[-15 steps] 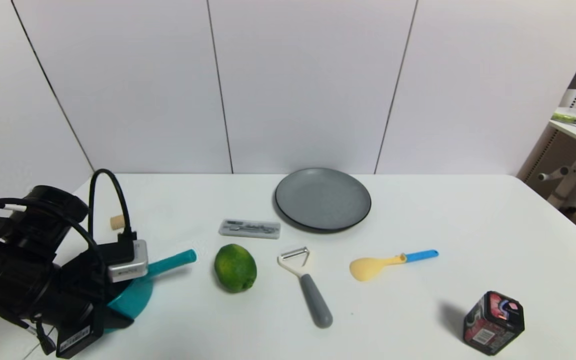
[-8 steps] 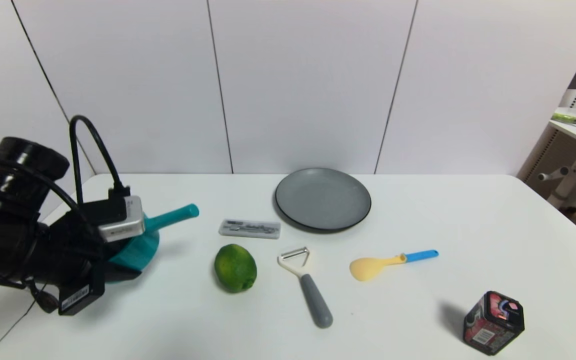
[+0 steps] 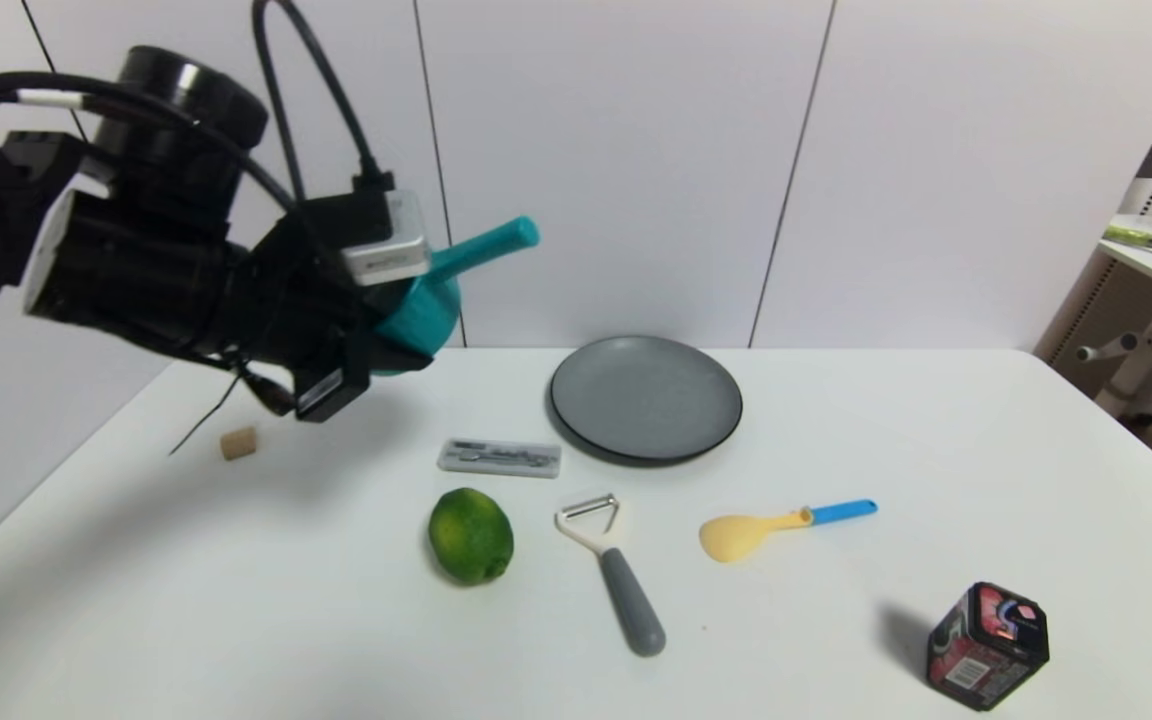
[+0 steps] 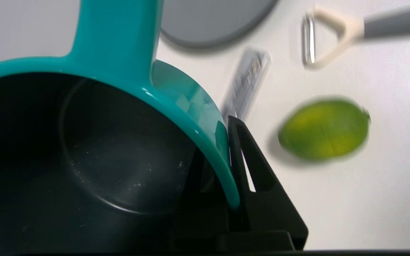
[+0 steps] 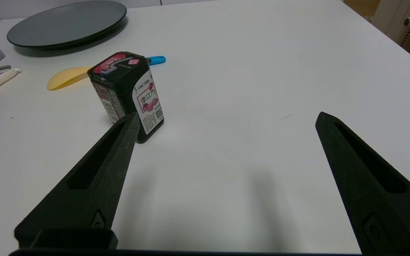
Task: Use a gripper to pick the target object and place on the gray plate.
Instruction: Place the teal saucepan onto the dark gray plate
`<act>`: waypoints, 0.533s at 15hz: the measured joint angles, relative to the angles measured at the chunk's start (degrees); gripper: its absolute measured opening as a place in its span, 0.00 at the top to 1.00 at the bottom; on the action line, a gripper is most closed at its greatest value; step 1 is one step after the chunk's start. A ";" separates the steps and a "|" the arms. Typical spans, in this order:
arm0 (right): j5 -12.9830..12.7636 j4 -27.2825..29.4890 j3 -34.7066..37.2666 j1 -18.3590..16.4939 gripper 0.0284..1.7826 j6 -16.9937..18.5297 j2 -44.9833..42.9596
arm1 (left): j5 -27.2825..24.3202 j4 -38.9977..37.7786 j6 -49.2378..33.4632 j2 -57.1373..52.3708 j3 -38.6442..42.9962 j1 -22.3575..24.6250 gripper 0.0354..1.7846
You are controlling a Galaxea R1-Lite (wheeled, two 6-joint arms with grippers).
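My left gripper point(image 3: 386, 340) is shut on the rim of the teal saucepan point(image 3: 428, 303) and holds it high above the table's back left, handle pointing right and up. In the left wrist view the pan's dark inside and teal wall point(image 4: 187, 103) fill the left of the frame, with one black finger point(image 4: 255, 177) outside the wall and the other inside. The gray plate point(image 3: 646, 398) lies at the back centre, to the right of the pan, and also shows in the left wrist view point(image 4: 212, 17) and right wrist view point(image 5: 66, 23). My right gripper point(image 5: 226, 124) is open and empty, low over the table's right front.
A green lime point(image 3: 471, 535), a small gray case point(image 3: 499, 457), a peeler point(image 3: 608, 570), a yellow spoon with blue handle point(image 3: 781, 525), a dark printed tin point(image 3: 986, 645) and a small cork point(image 3: 238, 442) lie on the white table point(image 3: 936, 440).
My left gripper has lifted the saucepan off the table's left front, up and to the right towards the plate. The cork is uncovered. The other objects have not moved.
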 joint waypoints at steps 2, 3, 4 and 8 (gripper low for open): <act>0.02 0.00 0.00 0.00 0.04 0.00 0.00 | 0.02 -0.29 -2.61 6.57 -8.42 -3.67 0.94; 0.00 0.00 0.00 0.00 0.04 0.02 0.00 | 0.00 -0.77 -3.61 10.37 -12.56 -5.46 0.94; 0.02 0.00 0.00 0.00 0.04 0.00 0.00 | 0.00 -1.35 -4.57 14.20 -16.48 -7.03 0.94; 0.00 0.02 0.01 0.00 0.04 0.02 0.00 | 0.06 -4.99 -11.46 26.88 -25.71 -12.79 0.94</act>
